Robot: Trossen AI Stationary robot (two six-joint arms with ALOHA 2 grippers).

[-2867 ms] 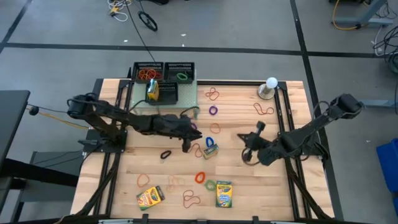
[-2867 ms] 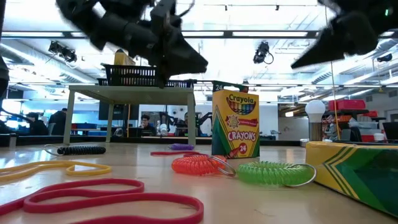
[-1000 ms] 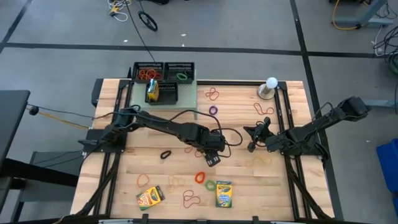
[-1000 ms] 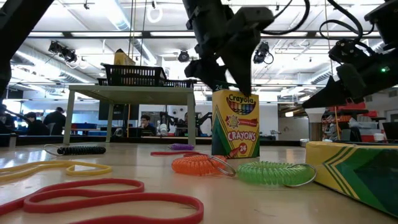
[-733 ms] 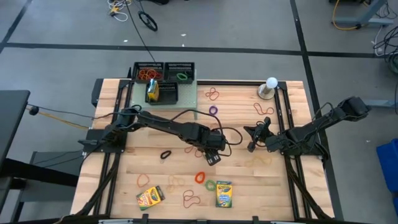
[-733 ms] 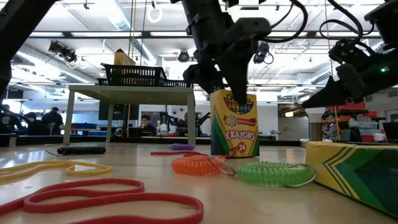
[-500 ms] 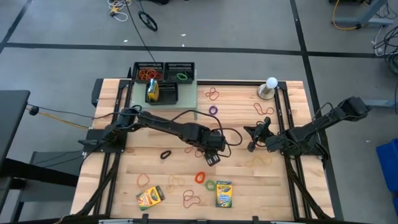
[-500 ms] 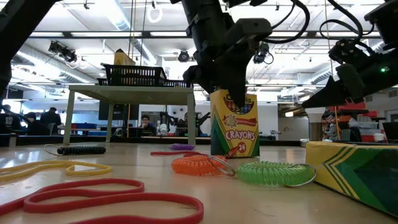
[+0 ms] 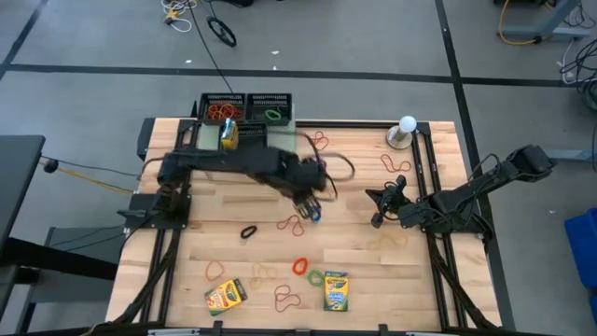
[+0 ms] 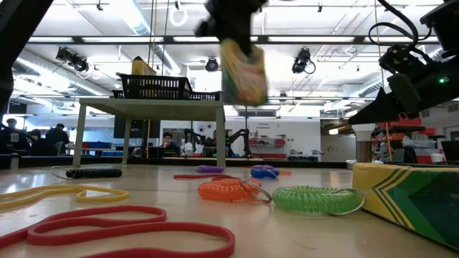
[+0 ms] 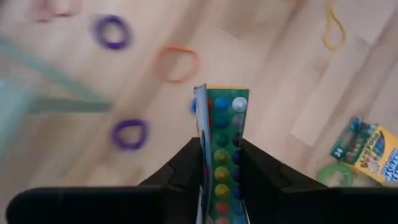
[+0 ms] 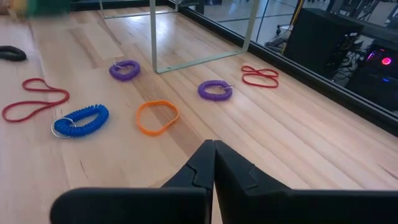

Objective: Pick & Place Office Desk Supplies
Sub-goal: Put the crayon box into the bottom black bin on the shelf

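The left hand [image 11: 221,163] pinches a crayon box [image 11: 221,152] by its broad faces and holds it in the air above the middle of the table [image 9: 354,280], just off the front edge of the pale green shelf [image 9: 280,149]; in the low view the box [image 10: 242,70] hangs with its long axis close to upright, leaning a little, clear of the wood. Under it on the table lie a blue coil [image 12: 79,119], an orange band [image 12: 157,116] and purple coils [image 12: 215,90]. The right hand [image 12: 213,163] is pressed together and empty, low over the table toward its right edge.
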